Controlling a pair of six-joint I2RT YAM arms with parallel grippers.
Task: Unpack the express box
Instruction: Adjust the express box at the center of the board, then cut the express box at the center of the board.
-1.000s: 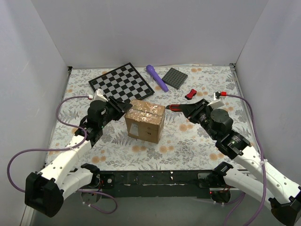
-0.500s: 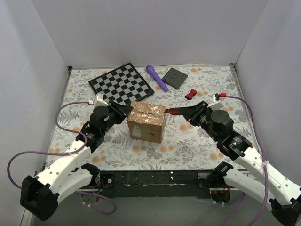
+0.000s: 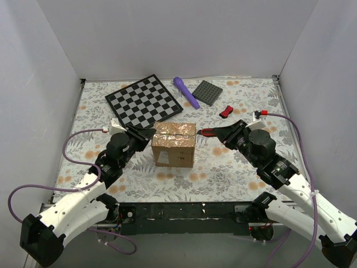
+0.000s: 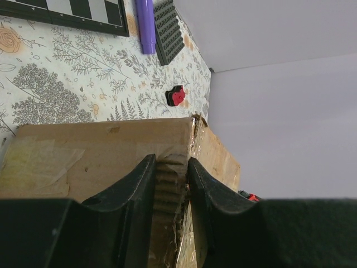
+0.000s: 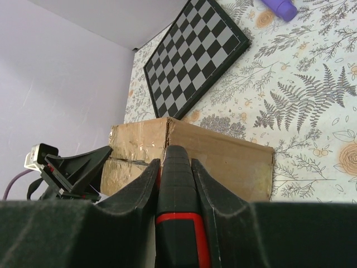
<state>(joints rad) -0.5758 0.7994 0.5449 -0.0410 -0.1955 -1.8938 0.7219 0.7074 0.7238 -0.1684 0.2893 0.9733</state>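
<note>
The express box (image 3: 174, 144), a brown carton sealed with shiny tan tape, stands mid-table with its flaps down. My left gripper (image 3: 149, 134) is at its upper left edge. In the left wrist view the gripper (image 4: 169, 159) is shut on a corrugated edge of the box (image 4: 100, 151). My right gripper (image 3: 220, 133) is shut on a black and red cutter (image 3: 205, 132) whose tip meets the box's upper right edge. In the right wrist view the gripper (image 5: 175, 162) holds the cutter (image 5: 177, 190) against the box (image 5: 223, 153) near the taped seam.
A chessboard (image 3: 144, 99) lies at the back left. A purple marker (image 3: 186, 92) and a dark grey square plate (image 3: 208, 92) lie behind the box. A small red clip (image 3: 226, 111) lies at the back right. White walls enclose the table.
The box has turned square to the table edge and shifted slightly. My left arm has drawn back toward its base, still on the box. The cutter tip has stayed at the box's right edge.
</note>
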